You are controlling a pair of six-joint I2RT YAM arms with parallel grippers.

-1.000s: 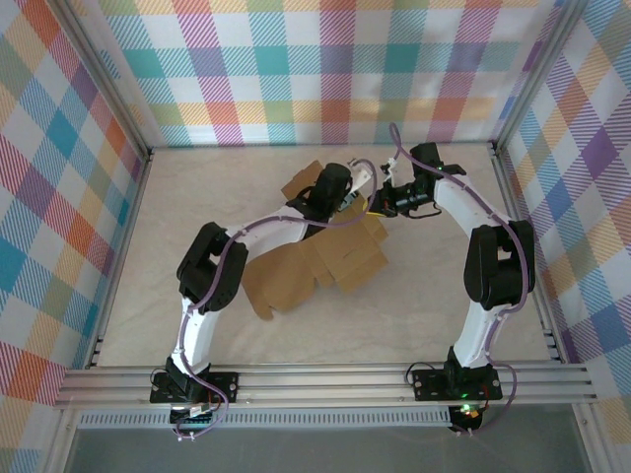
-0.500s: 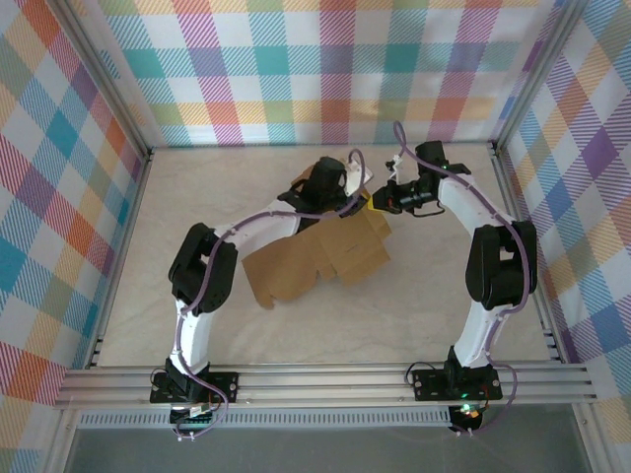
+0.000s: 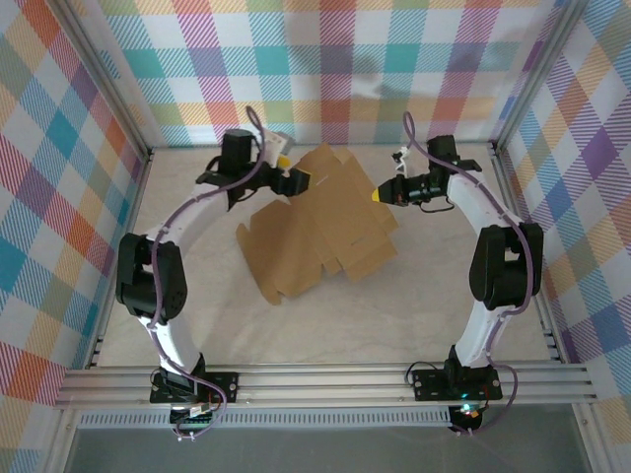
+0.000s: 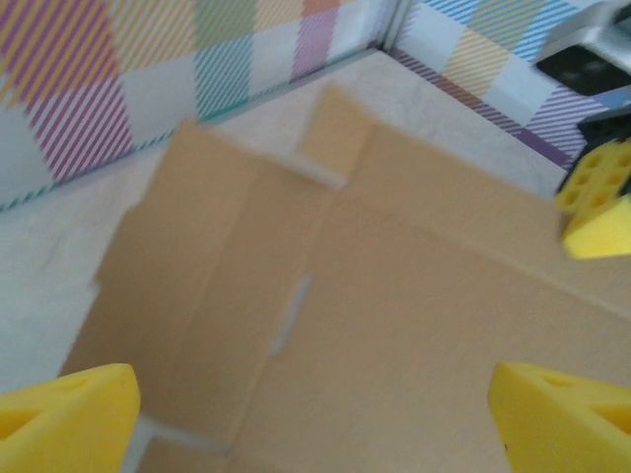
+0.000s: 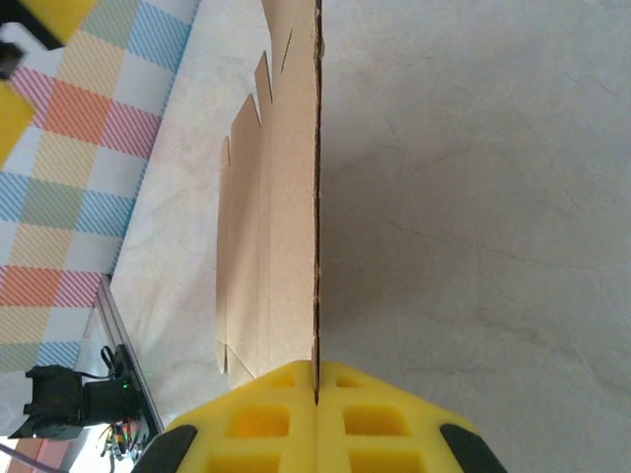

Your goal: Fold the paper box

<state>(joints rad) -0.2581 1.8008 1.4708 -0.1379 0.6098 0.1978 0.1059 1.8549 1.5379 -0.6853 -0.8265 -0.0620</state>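
The paper box (image 3: 320, 222) is a brown die-cut cardboard sheet lying mostly spread out on the cream table, its right side lifted. My right gripper (image 3: 378, 196) is shut on that right edge; in the right wrist view the sheet (image 5: 286, 197) runs edge-on straight into the closed yellow fingers (image 5: 317, 394). My left gripper (image 3: 296, 180) hovers open at the sheet's far left corner, holding nothing. In the left wrist view its yellow fingertips (image 4: 69, 414) stand wide apart over the blurred cardboard (image 4: 394, 315), and the right gripper's yellow tip (image 4: 596, 212) shows at the far side.
Plaid walls (image 3: 335, 69) close the table in on three sides. An aluminium rail (image 3: 325, 379) runs along the near edge by the arm bases. Bare cream table (image 3: 414, 315) lies in front of the sheet.
My left gripper opened, let go of the cardboard and swung back to the far left. The sheet spread out flatter and shifted slightly right. The right gripper kept its grip and moved slightly right.
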